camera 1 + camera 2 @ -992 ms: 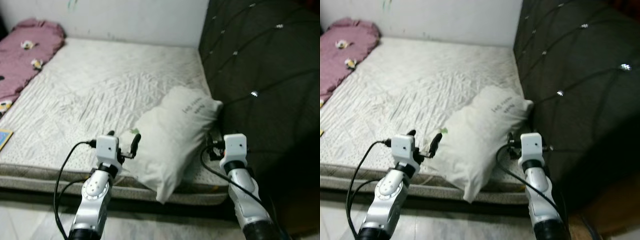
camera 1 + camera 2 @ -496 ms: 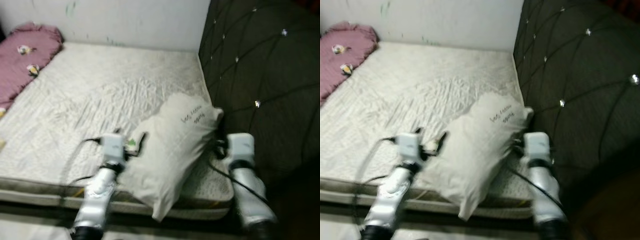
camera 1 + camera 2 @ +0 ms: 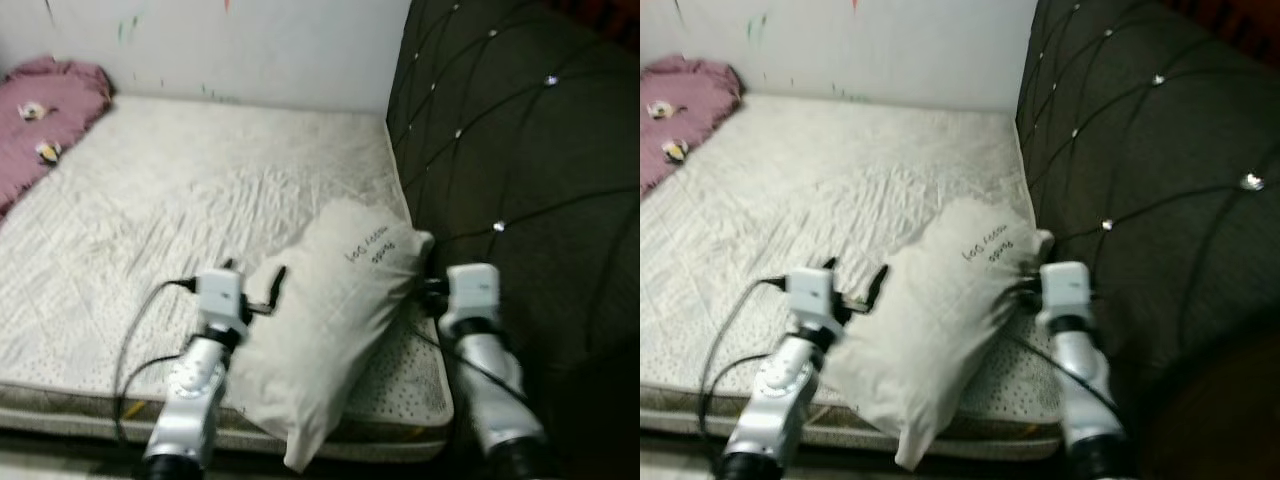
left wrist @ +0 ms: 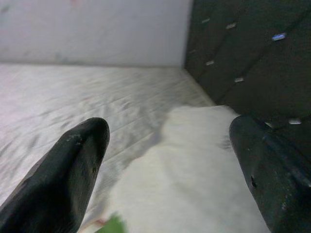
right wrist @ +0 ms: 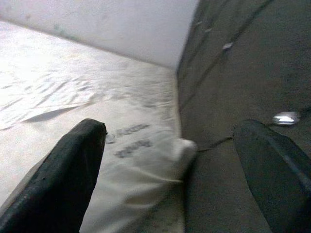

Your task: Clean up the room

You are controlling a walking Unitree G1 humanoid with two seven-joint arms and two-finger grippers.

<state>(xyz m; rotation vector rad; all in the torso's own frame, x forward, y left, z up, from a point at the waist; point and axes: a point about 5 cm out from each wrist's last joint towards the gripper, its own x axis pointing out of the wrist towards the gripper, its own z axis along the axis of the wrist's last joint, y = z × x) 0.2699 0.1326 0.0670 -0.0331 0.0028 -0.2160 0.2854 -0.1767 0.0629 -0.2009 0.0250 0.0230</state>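
A white pillow [image 3: 330, 320] with dark lettering lies slantwise on the mattress [image 3: 160, 200], at the front corner beside the dark headboard. Its lower end hangs over the mattress's front edge. My left gripper [image 3: 253, 274] is open at the pillow's left edge, and in the left wrist view the pillow [image 4: 194, 170] lies between and ahead of the spread fingers [image 4: 73, 165]. My right gripper [image 5: 169, 128] is open on the pillow's right side, between it and the headboard, with the lettered end of the pillow [image 5: 141, 160] just ahead of it. The right fingertips are hidden behind the pillow in the eye views.
A dark tufted headboard [image 3: 520, 150] rises along the right of the bed. A pink flowered blanket [image 3: 45, 100] lies bunched at the far left corner. A white wall [image 3: 250, 40] runs behind the mattress. The mattress's front edge [image 3: 70, 415] is just before me.
The whole view has shifted nearer to the bed and a little to the right. Both arms now reach further along the sides of the pillow.
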